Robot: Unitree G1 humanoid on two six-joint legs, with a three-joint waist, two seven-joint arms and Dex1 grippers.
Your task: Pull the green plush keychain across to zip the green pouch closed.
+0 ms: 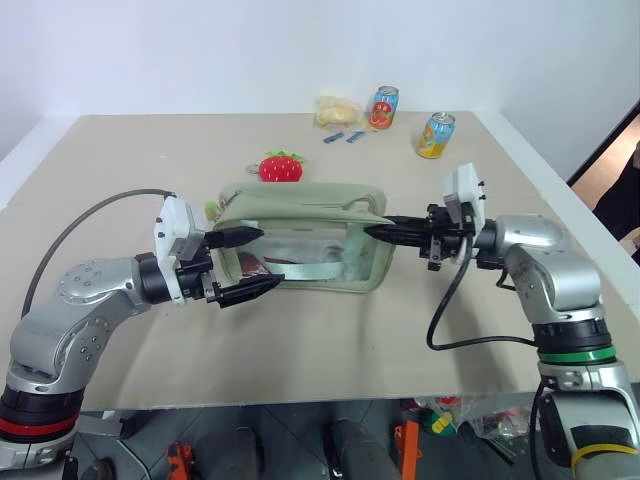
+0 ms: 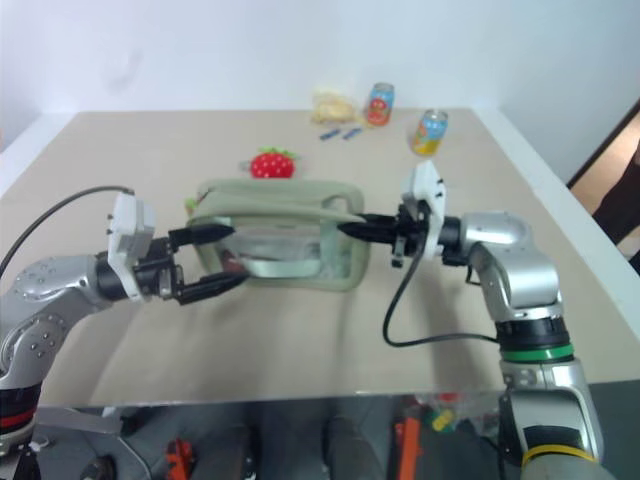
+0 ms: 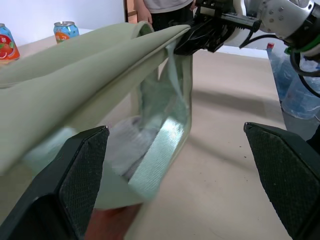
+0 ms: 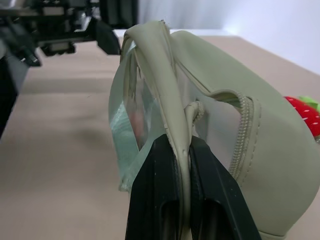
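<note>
Our right gripper [image 1: 372, 231] pinched tight on end seam of green pouch [image 1: 300, 215] — thin fabric edge between its fingers [image 4: 155, 200] in right wrist view. Our left gripper [image 1: 258, 260] spread wide at pouch's opposite end, one finger just below top edge, other low beside clear window — no grip. Pouch upright mid-table [image 1: 330, 340] between both grippers. Green plush keychain [image 1: 212, 209] peeking at pouch's left rear corner. Strawberry plush [image 1: 281, 166] just behind; two cans [image 1: 384, 108] well beyond.

My head stereo pair looking down over the table [image 1: 330, 350], each wrist camera close along its fingers, all sharing the green pouch [image 1: 300, 235].
</note>
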